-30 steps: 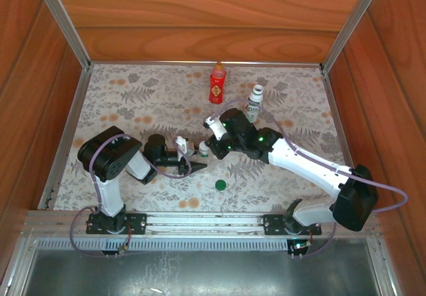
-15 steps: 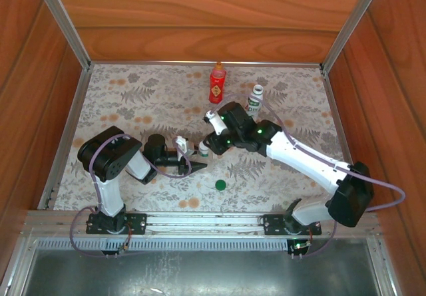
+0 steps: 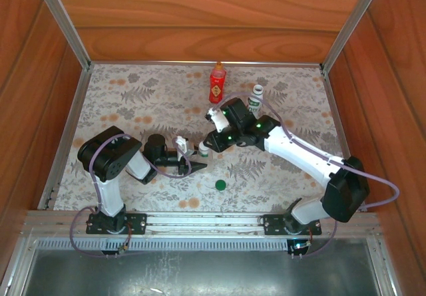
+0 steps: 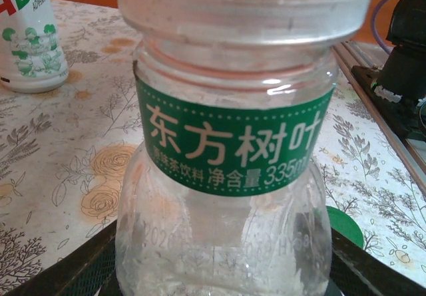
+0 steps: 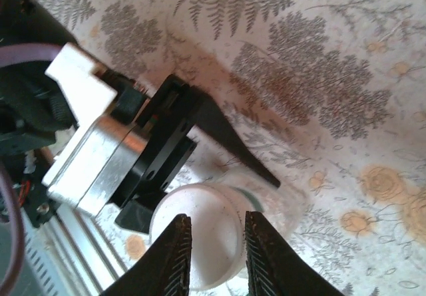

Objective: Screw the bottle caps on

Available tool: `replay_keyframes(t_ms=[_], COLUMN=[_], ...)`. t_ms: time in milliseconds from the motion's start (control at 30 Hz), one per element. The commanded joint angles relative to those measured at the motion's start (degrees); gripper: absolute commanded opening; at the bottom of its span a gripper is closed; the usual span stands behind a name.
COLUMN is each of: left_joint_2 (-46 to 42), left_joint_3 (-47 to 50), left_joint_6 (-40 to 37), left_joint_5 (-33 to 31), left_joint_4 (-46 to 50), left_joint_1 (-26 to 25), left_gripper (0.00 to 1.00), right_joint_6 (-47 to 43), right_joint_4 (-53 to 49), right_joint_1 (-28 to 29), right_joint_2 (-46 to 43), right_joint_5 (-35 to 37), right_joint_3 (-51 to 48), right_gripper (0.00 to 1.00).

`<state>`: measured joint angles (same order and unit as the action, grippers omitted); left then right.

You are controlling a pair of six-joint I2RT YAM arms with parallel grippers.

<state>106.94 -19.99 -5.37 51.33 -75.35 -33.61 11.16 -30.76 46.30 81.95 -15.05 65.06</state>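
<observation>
Since a second ago the right arm has swung its wrist and elbow toward the far side; the left arm has not stirred. The clear bottle [image 4: 223, 176] stands near the middle of the table [image 3: 120, 103], clamped low on its body by the left gripper [image 3: 193, 155]. A white cap [image 5: 200, 243] sits on top of it, and the right gripper [image 5: 217, 217] hangs over that cap, fingers [image 5: 176, 259] narrowly apart (whether they pinch it, I cannot tell). Toward the arms' bases lies a green cap [image 3: 220, 184]. The red bottle [image 3: 217, 83] and white bottle [image 3: 255, 98] stand upright farther back.
</observation>
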Motion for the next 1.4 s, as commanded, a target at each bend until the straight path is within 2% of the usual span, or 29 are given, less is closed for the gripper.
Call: replay_keyframes(t_ms=[0, 200, 367, 533, 633, 833, 967, 1200, 1367], left_joint_2=[0.4, 0.0, 0.0, -0.1, 0.2, -0.1, -0.1, -0.1, -0.3], left_joint_3=[-0.8, -0.6, -0.6, -0.7, -0.8, -0.3, -0.3, -0.5, -0.7], left_joint_6=[1.1, 1.2, 1.3, 1.3, 1.3, 1.1, 1.1, 1.2, 1.4], left_joint_5=[1.1, 1.0, 1.0, 1.1, 1.2, 1.0, 1.0, 1.2, 1.2], left_joint_4=[0.0, 0.0, 0.0, 0.0, -0.1, -0.1, 0.1, 0.0, 0.0], left_joint_1=[0.5, 0.5, 0.4, 0.4, 0.4, 0.5, 0.4, 0.4, 0.4], left_gripper=[0.62, 0.62, 0.62, 0.62, 0.62, 0.62, 0.62, 0.62, 0.61], right_joint_6=[0.6, 1.7, 2.0, 2.2, 2.1, 1.8, 1.2, 0.8, 1.2], right_joint_4=[-3.6, -3.1, -2.8, 0.2, 1.2, 0.7, -0.2, -1.5, -2.4], right_joint_1=[0.0, 0.0, 0.0, -0.2, -1.0, -2.5, -2.7, -2.8, -2.8], right_joint_2=[-1.4, -4.4, -7.7, -8.9, -6.8, -0.2, 1.0, -0.3, -3.5], right_joint_5=[-7.6, -12.1, -6.5, 0.2, 0.8, -2.7, -5.7, -12.8, -15.0], right_joint_3=[-3.3, -5.9, -5.6, -4.4, -2.5, 2.7, 3.0, -0.7, -3.9], right_gripper=[0.24, 0.22, 0.23, 0.32, 0.33, 0.29, 0.25, 0.2, 0.19])
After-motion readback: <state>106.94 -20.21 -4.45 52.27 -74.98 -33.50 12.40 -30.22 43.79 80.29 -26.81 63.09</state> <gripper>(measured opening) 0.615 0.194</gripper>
